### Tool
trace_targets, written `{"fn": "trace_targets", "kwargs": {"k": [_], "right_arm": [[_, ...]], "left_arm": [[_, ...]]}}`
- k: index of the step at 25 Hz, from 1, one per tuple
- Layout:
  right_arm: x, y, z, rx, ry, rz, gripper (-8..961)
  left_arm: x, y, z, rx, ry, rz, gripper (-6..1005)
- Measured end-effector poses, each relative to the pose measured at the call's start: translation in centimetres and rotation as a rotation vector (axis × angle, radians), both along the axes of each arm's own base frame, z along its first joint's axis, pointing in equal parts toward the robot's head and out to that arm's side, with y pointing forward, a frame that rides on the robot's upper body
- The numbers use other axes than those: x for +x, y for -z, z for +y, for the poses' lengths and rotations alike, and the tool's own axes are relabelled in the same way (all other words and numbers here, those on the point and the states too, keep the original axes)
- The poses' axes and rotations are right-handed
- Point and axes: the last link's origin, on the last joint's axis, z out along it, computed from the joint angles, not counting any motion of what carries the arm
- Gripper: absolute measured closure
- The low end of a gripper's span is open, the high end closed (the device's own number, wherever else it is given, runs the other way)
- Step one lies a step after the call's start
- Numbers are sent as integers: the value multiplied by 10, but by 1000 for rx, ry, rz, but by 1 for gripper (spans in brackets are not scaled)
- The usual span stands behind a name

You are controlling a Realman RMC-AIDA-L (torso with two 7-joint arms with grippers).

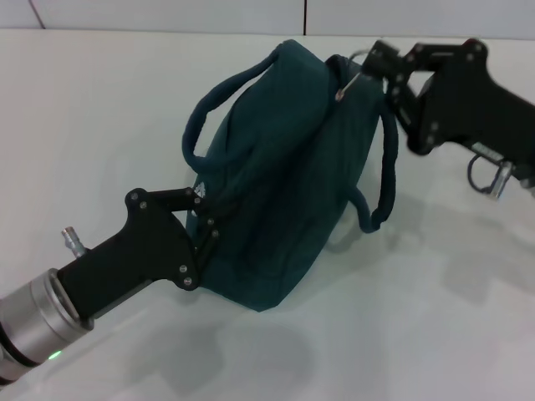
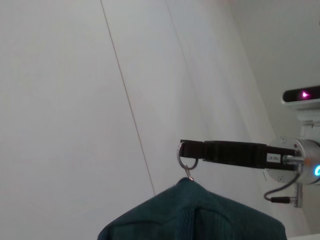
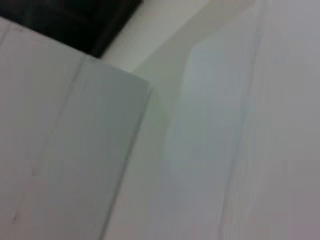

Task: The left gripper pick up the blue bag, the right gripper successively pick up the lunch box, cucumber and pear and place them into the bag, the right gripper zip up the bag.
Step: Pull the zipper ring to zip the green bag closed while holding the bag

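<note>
The blue bag is held up and tilted over the white table. My left gripper is shut on the bag's near end. My right gripper is at the bag's far top corner, shut on the ring of the zipper pull. The left wrist view shows the bag's top, the zipper ring and the right gripper holding it. The lunch box, cucumber and pear are out of view. The right wrist view shows pale surfaces and something black in the top left corner.
The white table spreads around the bag. Two carry handles hang loose, one toward the left and one on the right side. A device with a pink light shows in the left wrist view.
</note>
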Motion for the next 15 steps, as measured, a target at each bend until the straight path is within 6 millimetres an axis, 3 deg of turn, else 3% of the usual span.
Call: {"fn": "trace_targets", "kwargs": {"k": [9, 15], "right_arm": [[22, -13, 24, 12, 239, 69, 935], [34, -21, 28, 17, 314, 111, 936]], "left_arm": [[0, 0, 6, 2, -7, 11, 948], [-3, -5, 9, 6, -27, 7, 949]]}}
